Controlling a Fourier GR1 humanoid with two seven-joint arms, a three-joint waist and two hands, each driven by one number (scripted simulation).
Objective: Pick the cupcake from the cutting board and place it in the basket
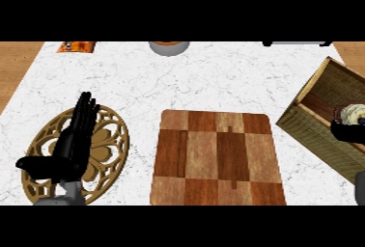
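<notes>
Head view: resting the left hand [68, 149] open over the trivet [122, 140], fingers straight and together, out of the way. Finding the cupcake [353, 113] already over the basket [321, 140], off the cutting board [214, 159], with the right hand [348, 131] just below it, probably for releasing; not being able to tell open or closed

The counter [214, 77] is white marble with thin grey veins. The board [217, 159] is a patchwork of 2 browns, pale tan and dark reddish, in wood-grained rectangles. The trivet [114, 142] is dull gold, cut in a petal pattern. The basket [317, 140] is olive-tan weave, darker brown inside. The cupcake [352, 113] shows cream frosting. The left hand [69, 148] and right hand [348, 132] are black; the left forearm [61, 195] is grey. A packet [77, 46] at the far edge is orange.
</notes>
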